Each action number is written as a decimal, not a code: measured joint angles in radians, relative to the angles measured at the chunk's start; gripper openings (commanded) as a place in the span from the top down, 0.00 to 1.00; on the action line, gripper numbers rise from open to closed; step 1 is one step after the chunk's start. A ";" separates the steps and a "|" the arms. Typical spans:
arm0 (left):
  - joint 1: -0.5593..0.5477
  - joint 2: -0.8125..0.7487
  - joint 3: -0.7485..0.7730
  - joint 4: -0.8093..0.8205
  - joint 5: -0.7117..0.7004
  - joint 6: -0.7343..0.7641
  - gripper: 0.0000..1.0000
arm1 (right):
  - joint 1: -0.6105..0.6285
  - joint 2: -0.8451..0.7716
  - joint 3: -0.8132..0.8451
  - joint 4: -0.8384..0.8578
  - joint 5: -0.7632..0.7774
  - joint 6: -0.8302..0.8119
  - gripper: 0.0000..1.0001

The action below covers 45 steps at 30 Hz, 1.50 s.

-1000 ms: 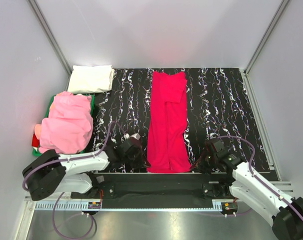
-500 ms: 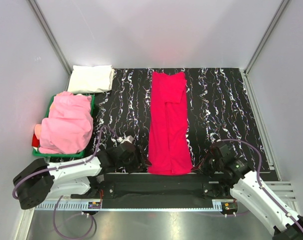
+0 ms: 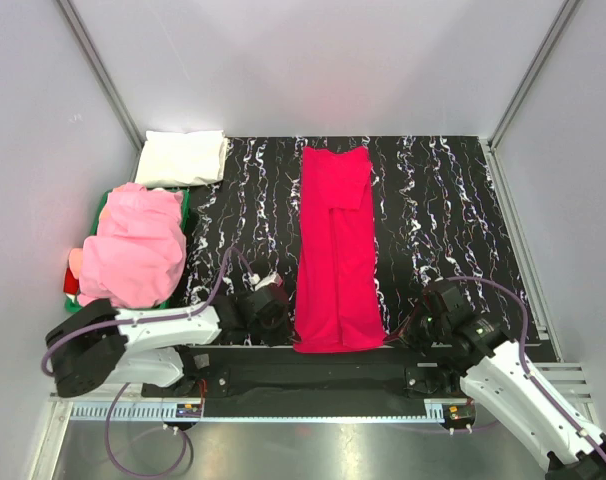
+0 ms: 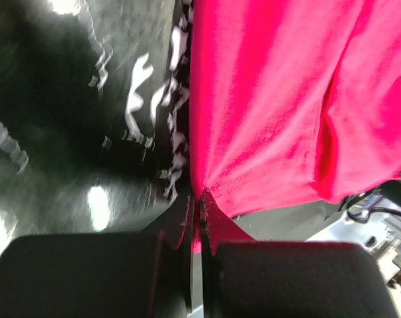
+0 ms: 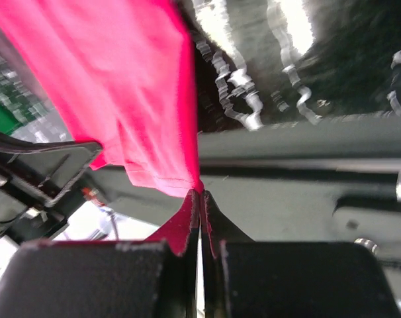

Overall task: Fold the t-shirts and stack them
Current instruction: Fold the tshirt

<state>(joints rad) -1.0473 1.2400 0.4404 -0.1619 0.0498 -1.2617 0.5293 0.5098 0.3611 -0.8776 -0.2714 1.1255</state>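
Note:
A crimson-red t-shirt (image 3: 335,250) lies folded into a long narrow strip down the middle of the black marbled mat. My left gripper (image 3: 291,340) is shut on its near left hem corner; the left wrist view shows red cloth (image 4: 280,112) pinched between the closed jaws (image 4: 199,205). My right gripper (image 3: 385,338) is shut on the near right hem corner, with the cloth (image 5: 121,86) running up from the closed tips (image 5: 200,199). A light pink shirt (image 3: 135,248) is heaped at the left. A folded white shirt (image 3: 183,157) lies at the far left corner.
A green tray (image 3: 186,205) sits under the pink shirt, on the mat's left side. The mat (image 3: 443,220) is bordered by grey walls and metal frame rails. A black base bar (image 3: 313,378) runs along the near edge between the arms.
Both grippers stay at the near hem corners. The hem has shifted slightly toward the near edge and the left arm moved a little right.

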 measured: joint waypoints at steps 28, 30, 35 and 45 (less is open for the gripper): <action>0.263 -0.016 0.443 -0.417 -0.015 0.234 0.91 | 0.002 0.415 0.531 -0.006 0.217 -0.155 1.00; 0.304 0.045 0.511 -0.435 0.003 0.277 0.91 | 0.001 0.494 0.592 0.015 0.254 -0.190 1.00; 0.386 0.216 0.685 -0.461 0.052 0.383 0.92 | -0.032 0.638 0.693 0.064 0.303 -0.272 1.00; 0.502 0.463 0.929 -0.512 0.146 0.501 0.92 | -0.186 0.879 0.828 0.154 0.285 -0.406 1.00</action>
<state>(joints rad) -0.5453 1.7031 1.3697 -0.6735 0.1955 -0.7605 0.3435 1.3888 1.1893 -0.7231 0.0139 0.7200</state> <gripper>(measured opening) 0.086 0.011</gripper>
